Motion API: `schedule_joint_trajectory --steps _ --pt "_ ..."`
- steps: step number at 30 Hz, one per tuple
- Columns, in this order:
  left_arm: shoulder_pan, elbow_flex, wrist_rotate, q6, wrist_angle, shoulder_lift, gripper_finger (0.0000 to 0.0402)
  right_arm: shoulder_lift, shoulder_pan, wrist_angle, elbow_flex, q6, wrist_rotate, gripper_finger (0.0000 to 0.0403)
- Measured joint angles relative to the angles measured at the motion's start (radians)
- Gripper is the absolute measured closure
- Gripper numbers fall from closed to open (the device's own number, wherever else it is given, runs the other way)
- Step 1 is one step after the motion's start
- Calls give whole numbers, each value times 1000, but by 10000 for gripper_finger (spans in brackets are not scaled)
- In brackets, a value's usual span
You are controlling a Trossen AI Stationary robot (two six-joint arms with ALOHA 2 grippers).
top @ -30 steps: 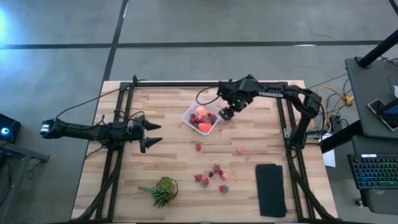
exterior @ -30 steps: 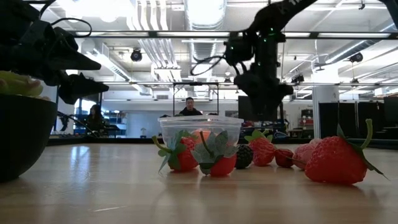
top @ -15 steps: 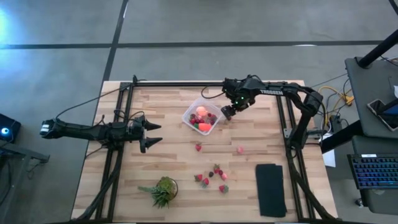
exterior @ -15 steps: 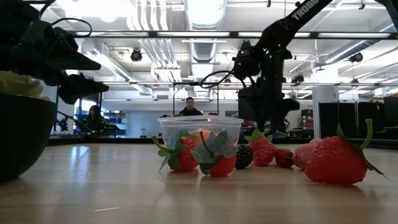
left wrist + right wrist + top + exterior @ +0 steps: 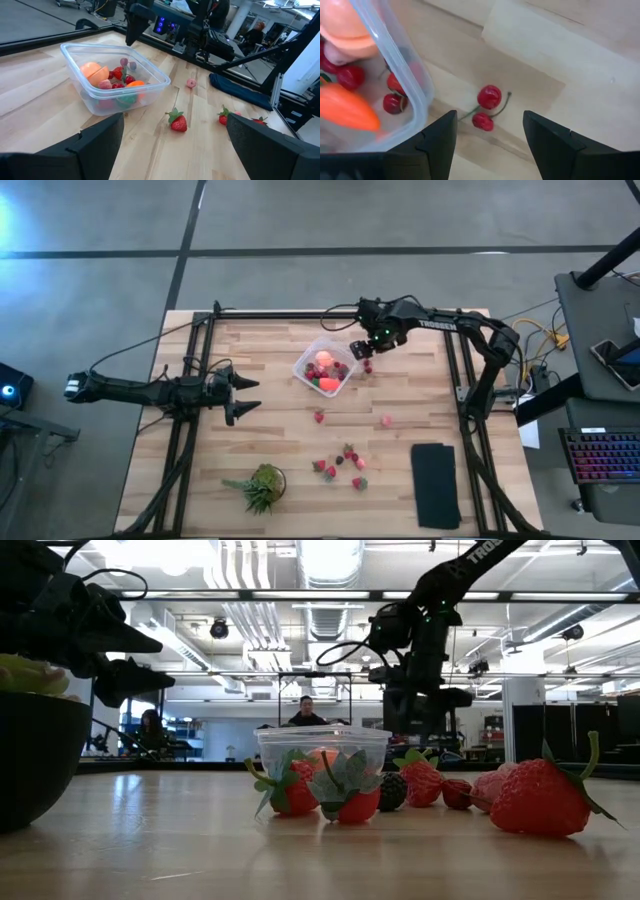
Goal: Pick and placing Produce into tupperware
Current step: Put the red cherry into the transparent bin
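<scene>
We see the clear squarish plastic tub (image 5: 325, 369) mid-counter, already holding orange and red produce. Beside it lie twin red cherries (image 5: 486, 107); more red strawberries (image 5: 340, 463) remain nearer the spiky plant. Our right hand (image 5: 361, 351) hovers empty, fingers apart, over the cherries; left hand (image 5: 243, 394) open, empty. The arm reads "TROSSEN".

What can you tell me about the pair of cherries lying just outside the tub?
The cherries are two small glossy red balls, looking like plastic, one a little larger than the other, each with a thin stem. They lie on the bare wooden table beside a rounded corner of the clear tupperware, apparently not touching its wall. The right end effector hovers directly above them, open, fingers either side, not touching.
</scene>
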Motion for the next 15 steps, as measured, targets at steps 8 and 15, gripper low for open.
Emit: schedule_joint_trajectory --steps 8,15 --pt "0 0 0 0 0 -1 63 4 0 -18 -9 -2 49 184" --pt "0 0 0 0 0 -1 63 24 16 -17 -15 -214 70 184"
